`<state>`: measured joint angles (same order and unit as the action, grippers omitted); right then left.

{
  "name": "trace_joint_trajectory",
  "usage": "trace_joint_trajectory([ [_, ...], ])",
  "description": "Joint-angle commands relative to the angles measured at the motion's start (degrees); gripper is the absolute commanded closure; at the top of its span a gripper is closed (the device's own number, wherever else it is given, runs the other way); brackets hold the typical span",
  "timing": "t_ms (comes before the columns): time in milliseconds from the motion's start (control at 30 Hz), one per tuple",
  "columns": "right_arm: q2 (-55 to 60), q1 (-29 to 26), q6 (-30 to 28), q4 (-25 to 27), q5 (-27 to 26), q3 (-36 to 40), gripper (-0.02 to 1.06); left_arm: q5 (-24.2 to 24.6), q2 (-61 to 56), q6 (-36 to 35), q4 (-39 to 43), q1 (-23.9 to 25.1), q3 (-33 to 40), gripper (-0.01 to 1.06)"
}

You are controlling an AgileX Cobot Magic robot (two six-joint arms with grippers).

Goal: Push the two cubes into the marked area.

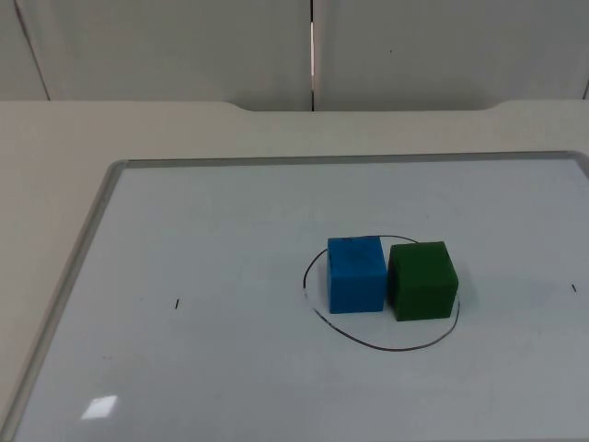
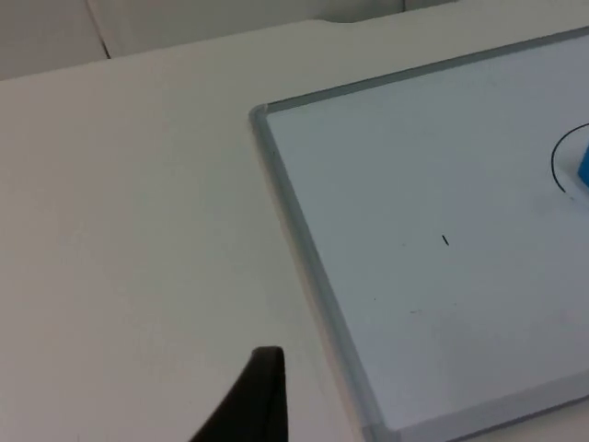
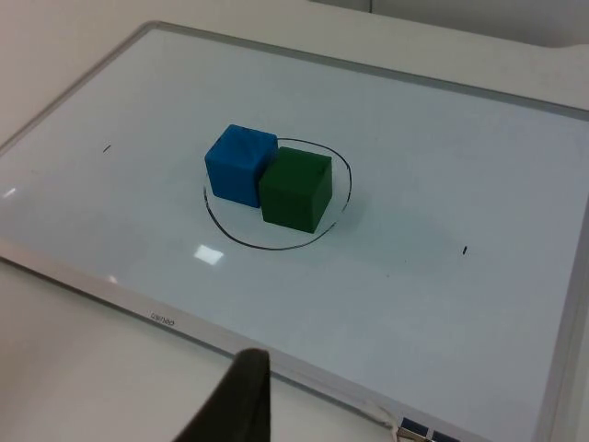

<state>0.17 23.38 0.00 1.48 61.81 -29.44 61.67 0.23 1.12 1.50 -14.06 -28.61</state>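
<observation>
Top view: a whiteboard (image 1: pixel 230 304) with a grey frame lies flat on the pale tabletop (image 1: pixel 55 184). A hand-drawn black ring (image 1: pixel 386 348) marks an area on the board, toward 4 o'clock from the board's middle. The blue cube (image 1: pixel 355 274) and the green cube (image 1: pixel 421 281) stand side by side, touching, the blue one at 9 o'clock of the green one. Both sit within the ring, the blue cube's edge close to the line. Small black tick marks lie on the board well apart from the cubes.

Left wrist view: the left tool (image 2: pixel 258 396) hangs over bare tabletop just beside the whiteboard's frame; one black fingertip shows, so I cannot tell how its fingers stand. A sliver of the blue cube and an arc of the ring show far across the board.

Right wrist view: the right tool (image 3: pixel 241 401) hovers at the board's near frame, well apart from the two cubes inside the ring; I cannot tell its finger state either.
</observation>
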Motion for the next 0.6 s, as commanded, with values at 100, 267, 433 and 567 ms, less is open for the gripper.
trace_joint_trajectory([
  [100, -0.17, -0.21, -0.46, 0.13, 0.01, 0.09, -0.01, -0.02, -0.23, -0.06, 0.46, 3.19, 0.25, 0.00],
  [267, -0.17, -0.21, -0.46, 0.13, 0.01, 0.09, -0.01, -0.02, -0.23, -0.06, 0.46, 6.73, 0.25, 0.00],
  [433, -0.17, -0.21, -0.46, 0.13, 0.01, 0.09, -0.01, -0.02, -0.23, -0.06, 0.46, 10.60, 0.25, 0.00],
  [567, -0.17, -0.21, -0.46, 0.13, 0.01, 0.09, -0.01, -0.02, -0.23, -0.06, 0.46, 12.95, 0.25, 0.00],
])
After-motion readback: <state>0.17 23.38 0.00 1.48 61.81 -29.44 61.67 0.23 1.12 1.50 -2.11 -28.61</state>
